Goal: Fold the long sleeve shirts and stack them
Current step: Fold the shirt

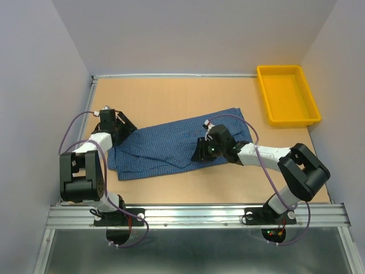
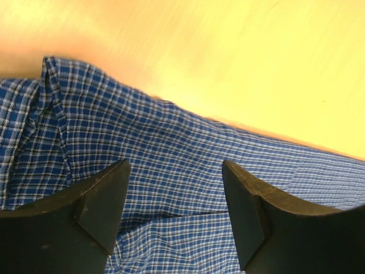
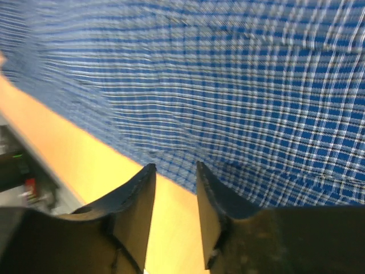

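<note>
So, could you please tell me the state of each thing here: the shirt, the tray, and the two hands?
Shirt: lying on the table, spread out and wrinkled, not folded neatly.
Yellow tray: upright, empty.
Left hand: open wide over the shirt, holding nothing.
Right hand: open only a little, at the shirt's edge, nothing between its fingers.

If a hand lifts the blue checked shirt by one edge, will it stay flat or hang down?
Probably hang down: the shirt lies in soft wrinkles and overlapping folds, so it looks floppy. The cloth seems thin, so likely light. Pushed along the table, it would probably bunch up rather than slide whole.
</note>
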Action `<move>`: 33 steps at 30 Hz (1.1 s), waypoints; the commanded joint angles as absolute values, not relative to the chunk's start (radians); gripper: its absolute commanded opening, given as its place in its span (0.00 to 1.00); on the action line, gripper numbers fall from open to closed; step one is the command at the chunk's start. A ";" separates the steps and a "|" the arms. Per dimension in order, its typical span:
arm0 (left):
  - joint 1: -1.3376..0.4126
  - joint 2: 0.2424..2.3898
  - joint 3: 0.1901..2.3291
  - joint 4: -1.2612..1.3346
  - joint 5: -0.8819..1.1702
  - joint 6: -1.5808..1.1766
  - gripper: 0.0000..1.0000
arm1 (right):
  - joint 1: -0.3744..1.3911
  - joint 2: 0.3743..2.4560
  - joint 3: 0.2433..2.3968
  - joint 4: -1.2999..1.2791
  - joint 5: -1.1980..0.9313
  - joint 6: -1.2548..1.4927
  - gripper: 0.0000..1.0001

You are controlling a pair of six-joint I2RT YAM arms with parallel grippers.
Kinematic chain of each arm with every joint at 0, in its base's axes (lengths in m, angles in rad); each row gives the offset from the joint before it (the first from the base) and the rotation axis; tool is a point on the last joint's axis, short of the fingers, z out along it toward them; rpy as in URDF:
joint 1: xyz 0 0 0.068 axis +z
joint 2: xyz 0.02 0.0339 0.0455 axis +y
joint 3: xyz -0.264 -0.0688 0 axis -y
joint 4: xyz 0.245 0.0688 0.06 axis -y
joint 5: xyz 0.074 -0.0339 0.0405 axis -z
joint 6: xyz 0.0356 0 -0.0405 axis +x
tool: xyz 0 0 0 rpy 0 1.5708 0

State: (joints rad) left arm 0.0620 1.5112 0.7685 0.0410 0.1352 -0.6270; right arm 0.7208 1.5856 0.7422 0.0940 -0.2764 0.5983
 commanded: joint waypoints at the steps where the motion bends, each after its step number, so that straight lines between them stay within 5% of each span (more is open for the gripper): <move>1: 0.049 1.380 0.816 0.002 0.141 -0.580 0.79 | 0.643 1.503 0.853 0.063 -0.279 0.623 0.42; 10: -0.168 1.293 0.727 0.173 0.189 -0.757 0.81 | 0.574 1.666 1.055 0.279 -0.258 0.713 0.53; 22: -0.160 1.509 0.650 0.296 0.172 -0.831 0.78 | 0.293 1.835 0.764 0.584 -0.247 0.816 0.53; 28: -0.117 1.517 0.647 0.278 0.150 -0.822 0.77 | 0.190 1.709 0.680 0.539 -0.200 0.706 0.54; 33: -0.101 1.448 0.712 0.120 0.089 -0.752 0.79 | 0.183 1.582 0.830 0.116 -0.023 0.479 0.54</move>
State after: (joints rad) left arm -0.1066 1.5166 0.6556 0.2256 0.1581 -0.8135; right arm 0.1890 1.6703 0.7277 0.3523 -0.1669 0.6640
